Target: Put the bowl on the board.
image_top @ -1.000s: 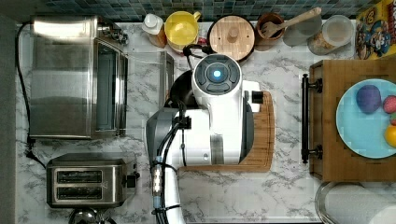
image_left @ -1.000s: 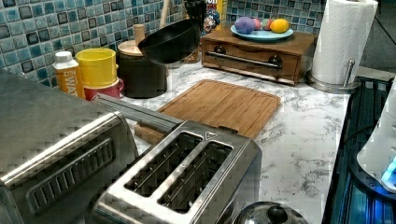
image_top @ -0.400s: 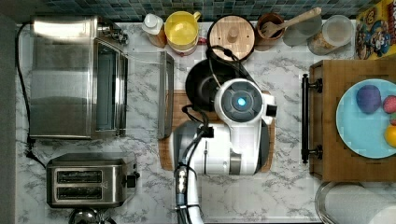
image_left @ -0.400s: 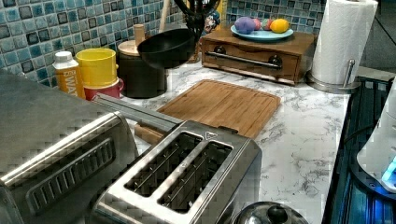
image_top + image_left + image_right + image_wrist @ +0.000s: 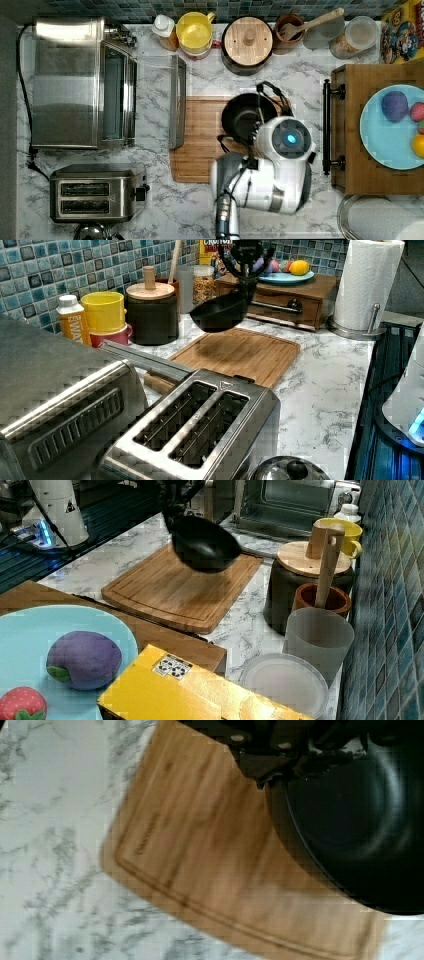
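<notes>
The glossy black bowl [image 5: 245, 116] hangs tilted in the air over the far-right part of the light-brown wooden board [image 5: 197, 140] in the top view. My gripper [image 5: 245, 286] is shut on the bowl's rim, holding it from above. In the left view the bowl [image 5: 219, 315] floats clear above the board [image 5: 240, 352], casting a shadow on it. The right view shows the bowl [image 5: 202, 542] above the board [image 5: 170, 590]. In the wrist view the bowl [image 5: 352, 830] sits beside the fingers [image 5: 260, 767], with the board [image 5: 200, 870] beneath.
A black pot with a wooden lid [image 5: 247, 42] and a yellow cup [image 5: 195, 30] stand behind the board. The toaster oven's open door [image 5: 175, 102] borders the board at the top view's left. A wooden tray with a blue plate [image 5: 367, 135] lies to the top view's right.
The arm has carried the bowl toward the top view's right and lower, from near the board's back left edge to over its right part.
</notes>
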Tool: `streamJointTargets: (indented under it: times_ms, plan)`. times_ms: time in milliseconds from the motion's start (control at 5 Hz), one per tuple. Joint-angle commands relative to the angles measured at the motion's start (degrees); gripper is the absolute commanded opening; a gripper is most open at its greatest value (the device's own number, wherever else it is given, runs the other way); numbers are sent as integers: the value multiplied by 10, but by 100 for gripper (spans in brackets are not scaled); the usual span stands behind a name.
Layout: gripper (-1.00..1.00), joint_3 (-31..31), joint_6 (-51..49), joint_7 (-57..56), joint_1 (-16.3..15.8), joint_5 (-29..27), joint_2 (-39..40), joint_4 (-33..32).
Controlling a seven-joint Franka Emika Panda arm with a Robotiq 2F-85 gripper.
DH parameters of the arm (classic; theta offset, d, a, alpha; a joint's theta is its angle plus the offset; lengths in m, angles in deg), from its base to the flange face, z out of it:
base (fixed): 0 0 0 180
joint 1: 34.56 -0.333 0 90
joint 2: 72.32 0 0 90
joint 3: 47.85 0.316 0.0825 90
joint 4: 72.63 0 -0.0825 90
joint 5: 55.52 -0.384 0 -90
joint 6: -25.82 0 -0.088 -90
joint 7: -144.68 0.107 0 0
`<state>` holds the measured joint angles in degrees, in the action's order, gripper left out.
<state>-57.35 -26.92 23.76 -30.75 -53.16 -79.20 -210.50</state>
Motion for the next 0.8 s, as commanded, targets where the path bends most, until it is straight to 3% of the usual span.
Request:
streamJointTargets:
  times_ms: [200,800]
  plan:
    - [-100,-22,93,95,39,22,-89,-84]
    - [-100,-20,105,107,49,22,-33,-81]
